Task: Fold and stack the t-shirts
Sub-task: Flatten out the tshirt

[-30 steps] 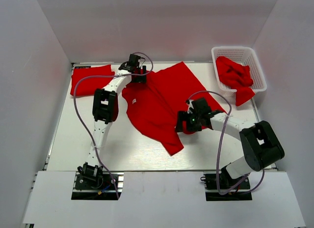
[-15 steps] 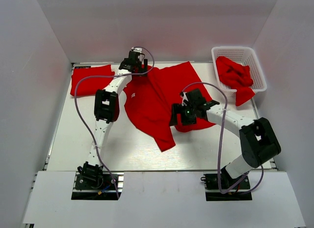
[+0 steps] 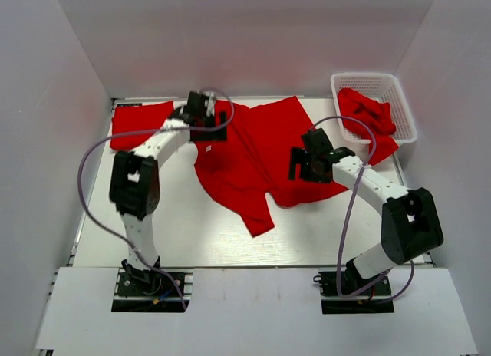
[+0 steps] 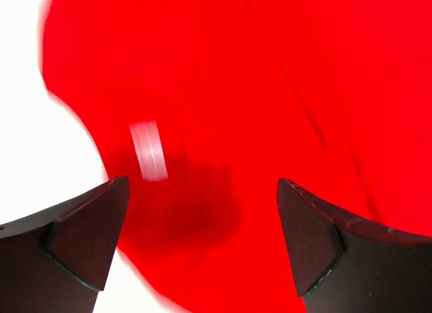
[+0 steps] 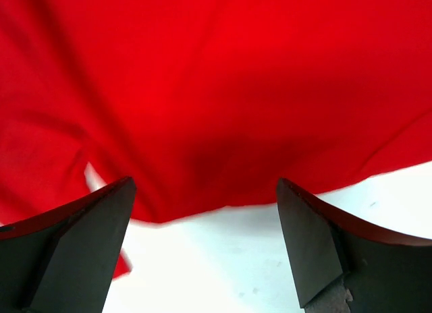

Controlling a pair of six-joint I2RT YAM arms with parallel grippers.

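Three lots of red cloth, two claws and one basket on a white table (image 3: 192, 233).

1. Folded t-shirt (image 3: 140, 124). A flat bundle lying just left of the left claw.

2. Left claw (image 3: 207, 126). It is poised over the far-left edge of the spread t-shirt. In the wrist view (image 4: 202, 185) the fingers stand wide apart with nothing between them. Red cloth fills the space ahead, a white neck label (image 4: 148, 151) lies just ahead of the left finger, and bare table shows to the left. Contact with the cloth cannot be told.

3. Spread t-shirt (image 3: 253, 153). It lies open and wrinkled between the two claws, with one corner trailing toward the arm bases.

4. Right claw (image 3: 301, 166). It sits at the right part of the spread t-shirt. In the wrist view (image 5: 202, 183) the fingers are parted and empty. The cloth's edge runs across just ahead of the tips, with bare table below them.

5. Basket (image 3: 364, 81). White lattice, beyond and to the right of the right claw, well apart from it. It holds crumpled t-shirts (image 3: 367, 114), with one fold drooping over the near rim.
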